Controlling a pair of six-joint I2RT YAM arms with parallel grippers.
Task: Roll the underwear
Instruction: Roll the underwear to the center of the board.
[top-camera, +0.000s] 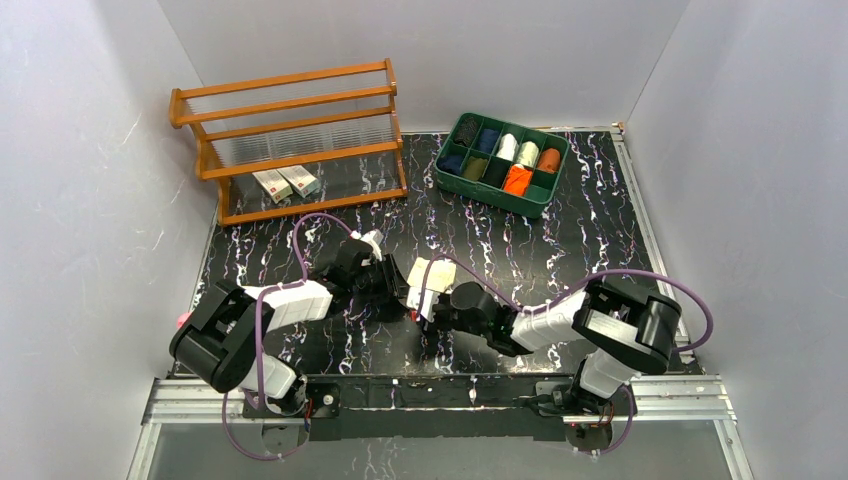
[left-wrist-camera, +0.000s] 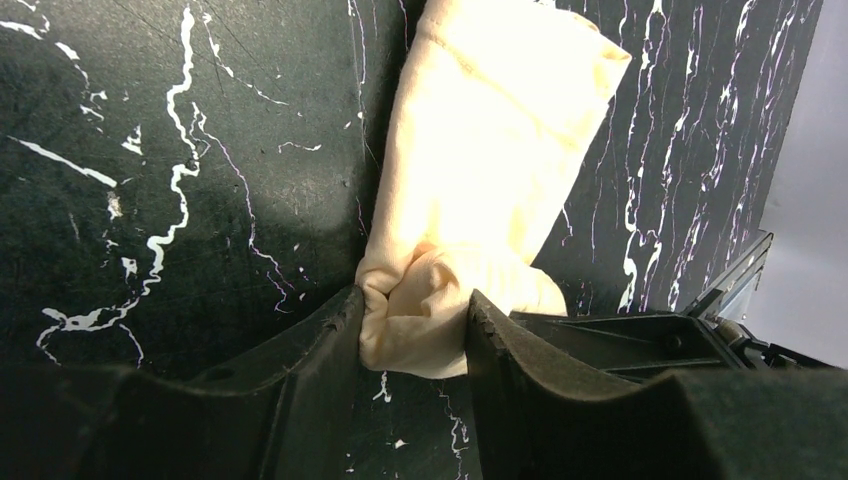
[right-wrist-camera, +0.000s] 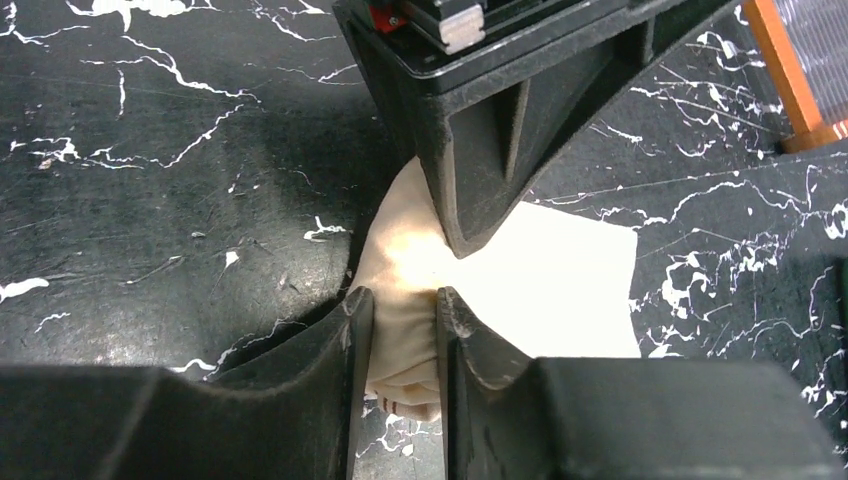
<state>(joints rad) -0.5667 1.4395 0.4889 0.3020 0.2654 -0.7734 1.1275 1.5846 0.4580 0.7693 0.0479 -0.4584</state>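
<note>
- One table (top-camera: 620, 250) gives the open room. Its dark top is bare right of centre in the top view, between the bin and the right arm. Its near rail lies just below the arms, so I judge there is more room toward the frame's top.
- One rack (top-camera: 290, 110) fills the upper left, well apart from the work.
- One bin (top-camera: 438, 178) sits at the upper right. It holds rolls (top-camera: 505, 147), and the orange underwear (top-camera: 516, 180) lies in its near row.
- Left gripper (left-wrist-camera: 412, 300) is clamped on a bunched end of the tan underwear (left-wrist-camera: 490, 150), and cloth fills the gap between its fingers.
- Right gripper (right-wrist-camera: 404, 300) pinches a fold at the cloth's other side, jaws close together with fabric between them. The left gripper's finger meets the cloth just above it.
- Tan underwear lies at the centre of the top view, between the two grippers, folded into a long strip.
- Handling, as a judgement: it is light, limp and thin, so it will probably sag and spring open if let go. A hold through several layers at the bunched end should be safer than a hold on a single edge. It likely slides easily on the smooth top.
</note>
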